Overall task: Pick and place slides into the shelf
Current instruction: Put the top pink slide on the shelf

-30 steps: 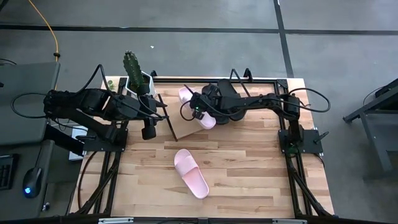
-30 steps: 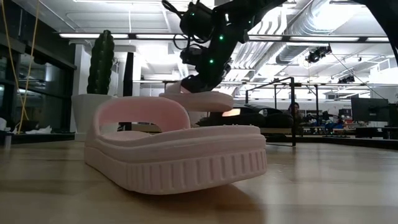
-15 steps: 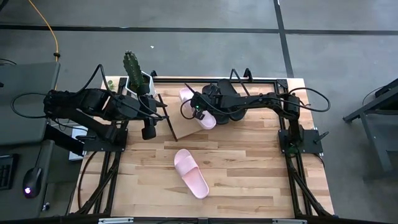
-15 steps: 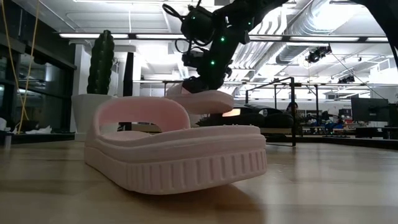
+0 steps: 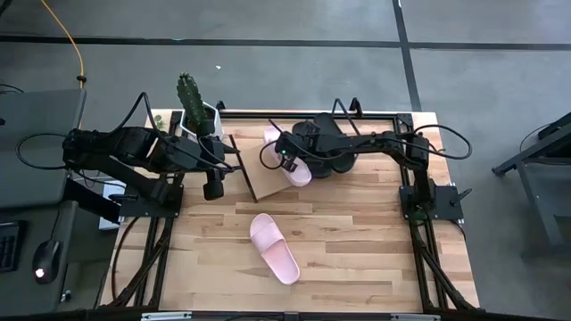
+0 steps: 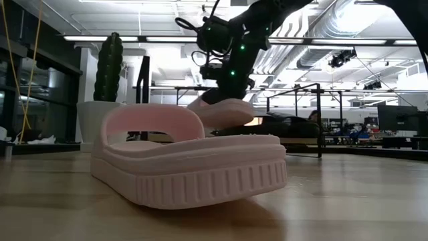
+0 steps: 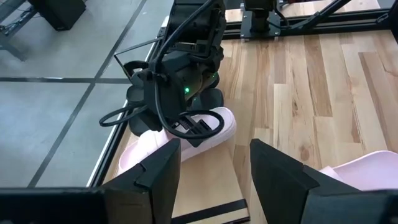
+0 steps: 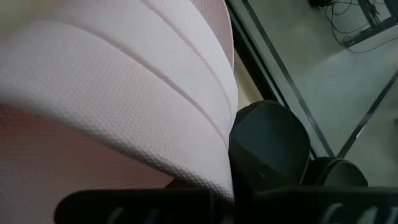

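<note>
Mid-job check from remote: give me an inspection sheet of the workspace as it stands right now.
Surface: wooden tabletop, mostly bare.
Job's things: one pink slide lies flat mid-table; second pink slide is held over the shelf at the back. Black slides: at the back of the table.
Clutter: potted cactus at the back left corner.
Grippers: right gripper shut on the second pink slide; left gripper open, empty, waiting at the shelf's left edge.
Cables: black loops on both arms; yellow cord on the floor.
Surroundings: grey floor; mouse and keyboard on a side desk.
</note>
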Controlling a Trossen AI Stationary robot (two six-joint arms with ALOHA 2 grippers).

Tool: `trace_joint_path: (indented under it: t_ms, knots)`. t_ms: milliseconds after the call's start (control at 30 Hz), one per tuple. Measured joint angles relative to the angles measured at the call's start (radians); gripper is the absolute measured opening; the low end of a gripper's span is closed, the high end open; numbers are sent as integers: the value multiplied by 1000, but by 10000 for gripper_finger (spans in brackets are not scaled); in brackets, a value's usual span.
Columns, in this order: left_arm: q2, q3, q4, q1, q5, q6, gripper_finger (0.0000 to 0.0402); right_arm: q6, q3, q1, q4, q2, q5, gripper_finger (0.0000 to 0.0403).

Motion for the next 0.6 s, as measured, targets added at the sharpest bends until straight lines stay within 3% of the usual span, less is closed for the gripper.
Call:
trace_joint_path:
  t_ms: [433,600]
  knots:
    - [0,0,0,0,50,-7,177,-8,0,-16,-53,0,-63,1]
    - [0,0,0,0,50,-7,177,-37,0,-37,-88,-1,-114,26]
